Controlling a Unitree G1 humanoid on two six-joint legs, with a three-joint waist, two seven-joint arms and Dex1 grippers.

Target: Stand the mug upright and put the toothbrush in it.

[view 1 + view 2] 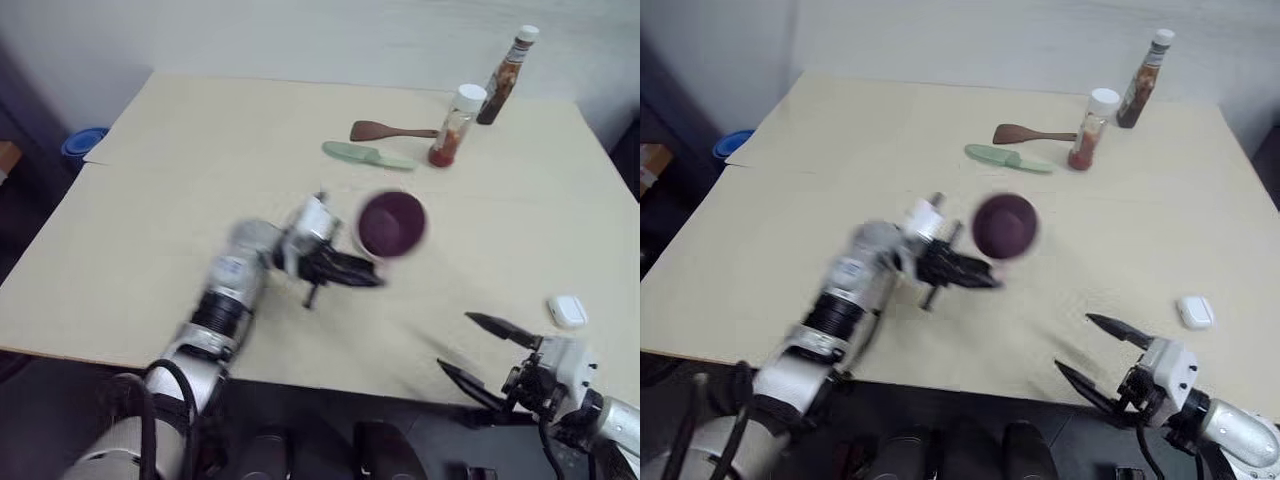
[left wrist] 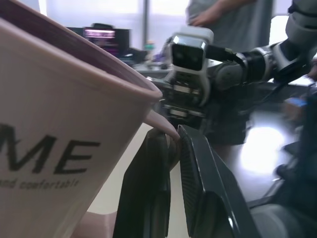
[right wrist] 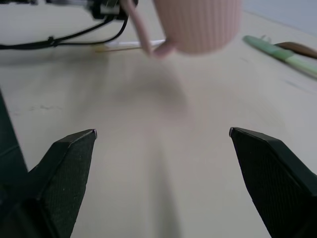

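From the left eye view we see our left gripper (image 1: 368, 272) near the middle of the frame, clenched on the handle of the mug (image 1: 392, 224), which hangs above the table (image 1: 180, 170) with its dark maroon mouth turned up toward the camera. Our right gripper (image 1: 478, 348) sits at the lower right, released, its two black fingers spread wide and holding nothing. In the upper right stand a jar (image 1: 456, 126) with a white cap and reddish contents low inside, and a bottle (image 1: 507, 76) of dark sauce; left of the jar lie a brown spatula (image 1: 390, 130) and a pale green utensil (image 1: 368, 154), and a small white case (image 1: 567, 311) rests at the right edge. The mug looks empty to us. In the left wrist view the two fingers (image 2: 148, 198) are pinched together on the pink handle at lower centre, the mug wall with its lettering at the left; a person stands at the top behind our other arm. In the right wrist view the mug hangs at top centre, clear of the table, and a slim pale stick lying on the table just behind it, upper left, is probably the toothbrush (image 3: 131, 44), though we cannot be sure. To do this step well, we judge we should keep the handle pinched firmly, level the base before lowering, and set the mug down on open table near the toothbrush, away from the jar and bottle.
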